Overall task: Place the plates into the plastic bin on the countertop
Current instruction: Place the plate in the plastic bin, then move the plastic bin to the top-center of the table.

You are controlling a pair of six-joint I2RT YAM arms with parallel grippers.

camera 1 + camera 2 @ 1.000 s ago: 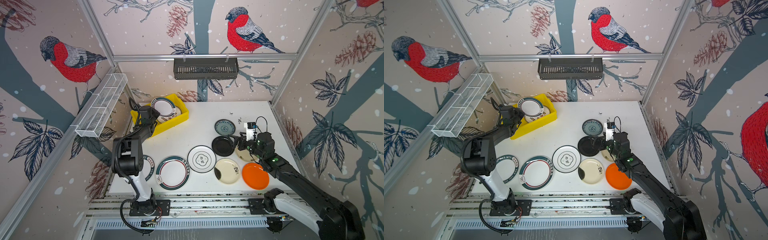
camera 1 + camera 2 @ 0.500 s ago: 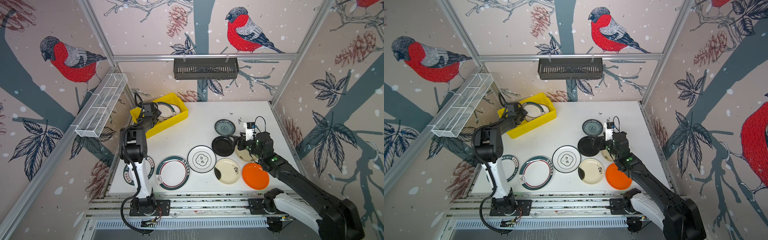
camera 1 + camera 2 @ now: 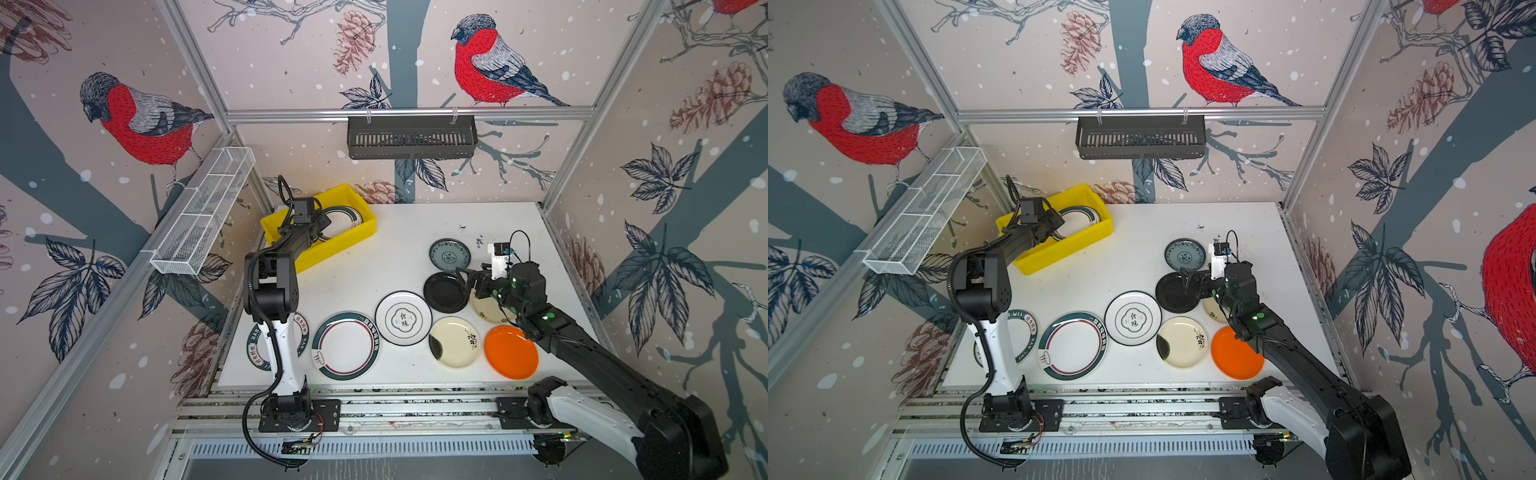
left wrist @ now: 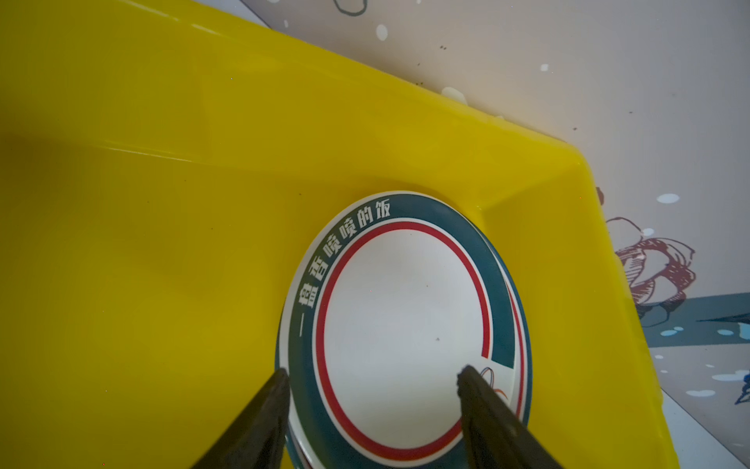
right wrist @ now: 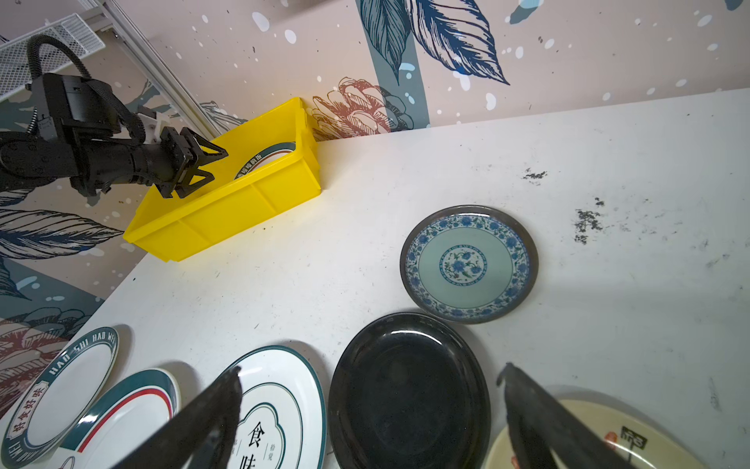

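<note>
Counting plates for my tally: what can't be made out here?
Stack in the yellow bin: top green-rimmed plate covers what lies beneath, left wrist view.
HAO SHI plate: left arm hides its middle, both top views.
Rear cream plate: right arm covers most, both top views.

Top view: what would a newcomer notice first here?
The yellow bin at the countertop's far left corner, with a green-rimmed plate inside and the open jaws of the left arm over it. Then the orange plate near the front right, and red birds on the walls.
</note>
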